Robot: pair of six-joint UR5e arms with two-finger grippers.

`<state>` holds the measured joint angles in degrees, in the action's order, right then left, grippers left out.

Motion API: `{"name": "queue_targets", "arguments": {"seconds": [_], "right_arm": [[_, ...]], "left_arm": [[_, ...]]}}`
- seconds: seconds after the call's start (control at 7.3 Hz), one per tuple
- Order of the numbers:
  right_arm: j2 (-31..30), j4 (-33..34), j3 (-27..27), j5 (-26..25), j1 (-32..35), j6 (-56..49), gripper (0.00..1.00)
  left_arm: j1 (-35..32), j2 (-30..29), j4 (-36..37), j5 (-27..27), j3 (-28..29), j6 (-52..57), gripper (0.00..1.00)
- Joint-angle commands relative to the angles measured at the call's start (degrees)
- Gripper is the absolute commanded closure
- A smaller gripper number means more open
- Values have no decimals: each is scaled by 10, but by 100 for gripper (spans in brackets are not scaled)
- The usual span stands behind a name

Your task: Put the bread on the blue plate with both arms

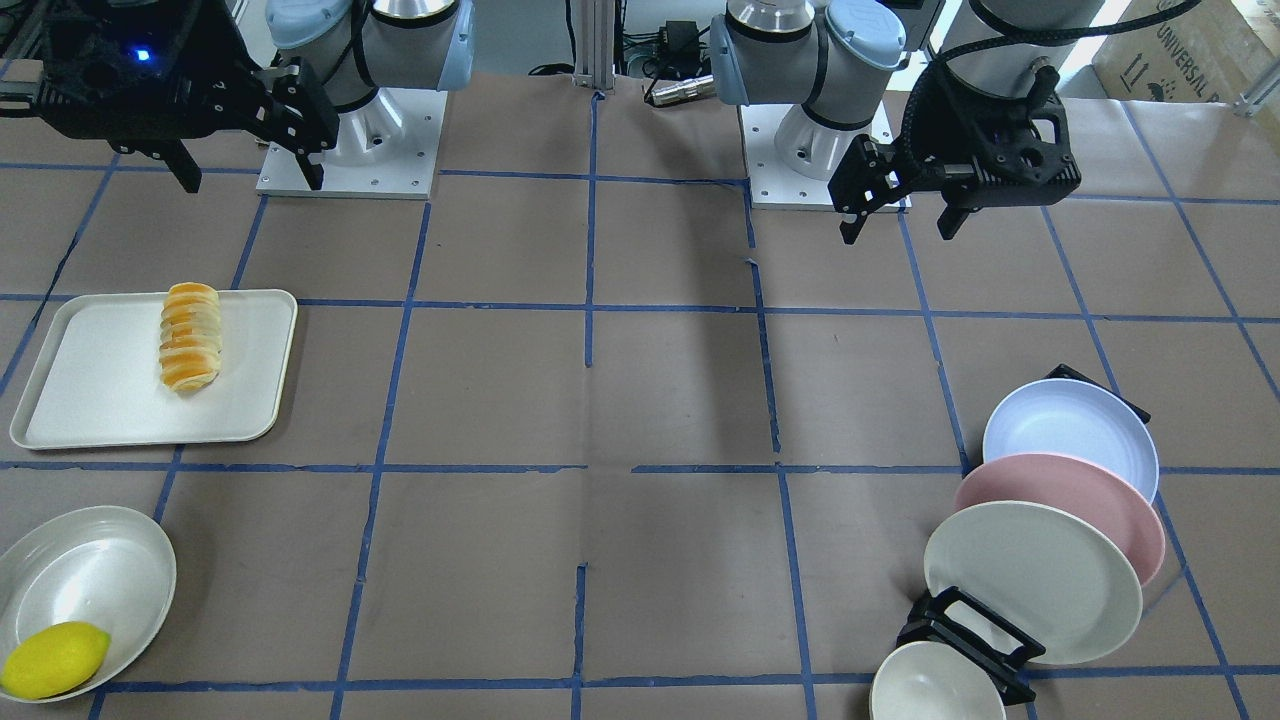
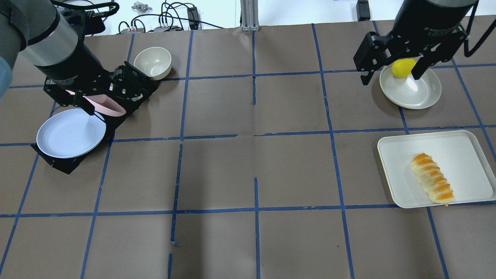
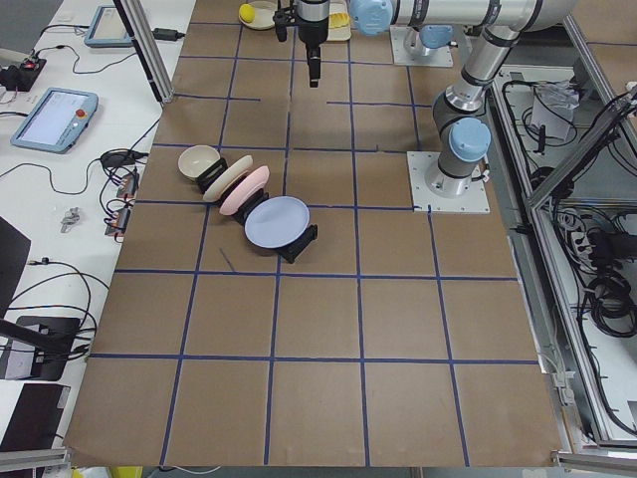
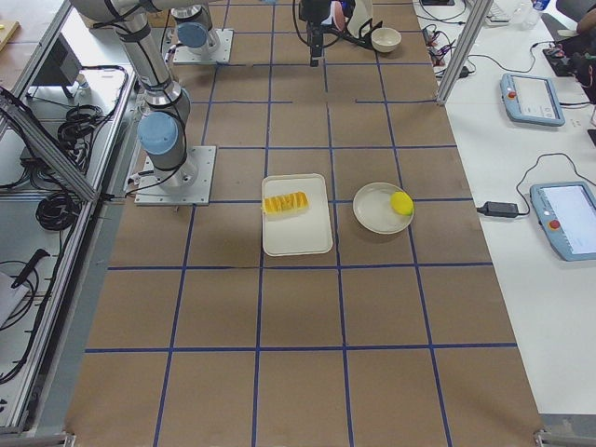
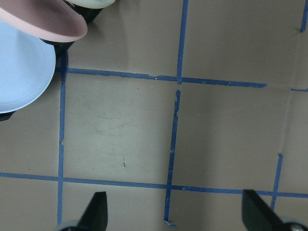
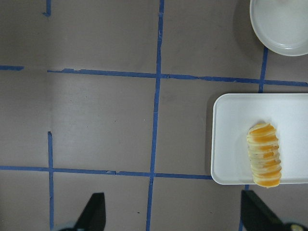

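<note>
Small bowl (image 1: 935, 685): cream, round, deep, glossy; at the near table edge, just beside the black rack (image 1: 965, 630).
Lemon (image 1: 55, 660): smooth, yellow, oval; lies in a shallow white dish (image 1: 100, 570).
Rack contents: three round matte plates on edge, overlapping. The cream plate (image 1: 1030, 580) is nearest, the pink plate (image 1: 1100, 500) is behind it, and the blue plate (image 1: 1070, 435) is farthest.
Tray (image 1: 90, 400): cream, rectangular, rounded corners, flat.
Bread (image 1: 190, 336): ridged loaf, orange and pale stripes; lies on the tray, well apart from the blue plate.
Table (image 1: 680, 400): brown matte covering, blue tape grid.
Right gripper (image 1: 252, 182): black, fingers spread, empty; aloft beyond the tray.
Left gripper (image 1: 898, 232): black, fingers spread, empty; aloft beyond the rack.
</note>
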<state>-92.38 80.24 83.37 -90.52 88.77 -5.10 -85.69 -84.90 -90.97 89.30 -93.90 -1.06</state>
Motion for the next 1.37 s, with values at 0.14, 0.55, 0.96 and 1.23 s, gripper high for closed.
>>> {"name": "queue_targets", "arguments": {"seconds": [0.14, 0.55, 0.96, 1.23], "right_arm": [[0, 0, -1, 0, 0, 0, 0], [0, 0, 0, 1, 0, 0, 0], [7, -1, 5, 1, -10, -16, 0], [5, 58, 60, -11, -46, -108, 1]], "left_arm": [[0, 1, 0, 0, 0, 0, 3], [0, 1, 0, -1, 0, 0, 3], [0, 1, 0, -1, 4, 0, 2], [0, 1, 0, -1, 3, 0, 2]]}}
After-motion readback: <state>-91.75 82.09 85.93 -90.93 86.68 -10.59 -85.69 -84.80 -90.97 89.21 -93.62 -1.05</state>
